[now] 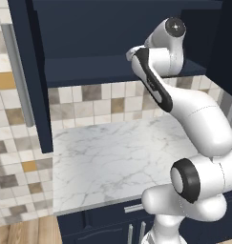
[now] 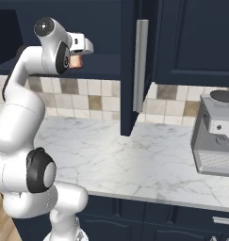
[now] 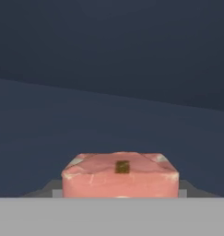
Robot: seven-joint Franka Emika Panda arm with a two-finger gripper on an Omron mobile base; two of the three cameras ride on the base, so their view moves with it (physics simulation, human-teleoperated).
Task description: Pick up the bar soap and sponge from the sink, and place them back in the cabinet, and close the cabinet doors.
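Observation:
The bar soap (image 3: 120, 177), a pinkish orange-red block with a small dark mark on top, sits between the fingers of my gripper (image 3: 119, 191), which is shut on it. From the right base view the bar soap (image 2: 77, 61) hangs under my gripper (image 2: 78, 57), just above the lower shelf (image 2: 104, 66) of the navy cabinet (image 1: 103, 28). Both cabinet doors stand open: the left door (image 1: 30, 76) and the right door (image 2: 130, 70) with its silver bar handle (image 2: 140, 66). The dark shelf floor (image 3: 109, 124) stretches ahead of the soap. The sponge and the sink are out of view.
A white marble counter (image 1: 112, 157) runs under the cabinet, backed by a tiled wall (image 1: 89, 107). A grey coffee machine (image 2: 215, 132) stands on the counter to the right. Navy drawer fronts (image 1: 108, 224) sit below the counter edge.

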